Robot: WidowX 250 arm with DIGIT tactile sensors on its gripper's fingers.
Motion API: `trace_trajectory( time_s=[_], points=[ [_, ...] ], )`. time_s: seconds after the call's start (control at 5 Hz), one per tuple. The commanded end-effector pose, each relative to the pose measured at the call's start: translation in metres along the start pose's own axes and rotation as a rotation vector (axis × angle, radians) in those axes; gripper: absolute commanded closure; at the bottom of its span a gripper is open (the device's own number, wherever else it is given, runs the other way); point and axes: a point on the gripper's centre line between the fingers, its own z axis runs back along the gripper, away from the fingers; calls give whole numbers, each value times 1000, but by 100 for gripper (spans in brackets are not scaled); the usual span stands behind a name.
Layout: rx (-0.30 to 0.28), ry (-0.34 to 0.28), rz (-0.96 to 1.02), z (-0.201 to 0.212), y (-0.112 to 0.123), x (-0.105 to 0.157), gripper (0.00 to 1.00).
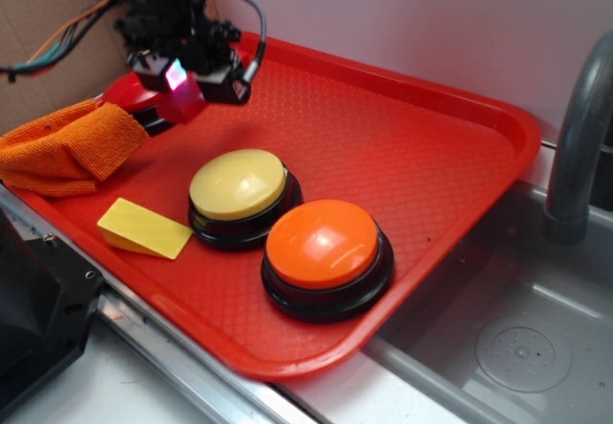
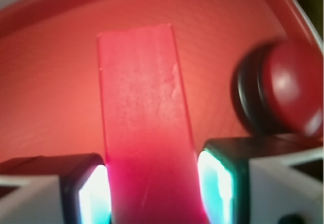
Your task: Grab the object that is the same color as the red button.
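The object, a small flat red block [image 2: 142, 107], sits between my gripper's [image 2: 152, 183] two glowing pads, which press on both of its long sides. In the exterior view the gripper [image 1: 187, 79] hangs over the far left corner of the red tray [image 1: 402, 137], with the block [image 1: 184, 106] sticking out below it. I cannot tell whether the block is touching the tray. The red button [image 2: 291, 90], a glossy dark-red dome on a black base, stands just to the right of the block in the wrist view. In the exterior view the red button [image 1: 124, 89] is partly hidden behind the gripper.
A yellow-domed button [image 1: 239, 185] and an orange-domed button [image 1: 322, 244] stand mid-tray. A yellow wedge [image 1: 144, 228] lies near the tray's front left edge. An orange cloth [image 1: 62, 146] drapes over the left rim. To the right are a sink [image 1: 517, 338] and a faucet [image 1: 575, 146].
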Motion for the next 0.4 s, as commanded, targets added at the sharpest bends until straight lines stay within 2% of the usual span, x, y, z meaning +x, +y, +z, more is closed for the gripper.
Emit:
trace_trajectory(
  time_s=[0.0, 0.2],
  points=[
    [-41, 48, -274, 68, -33, 11, 100],
    [6, 26, -325, 80, -42, 7, 100]
  ],
)
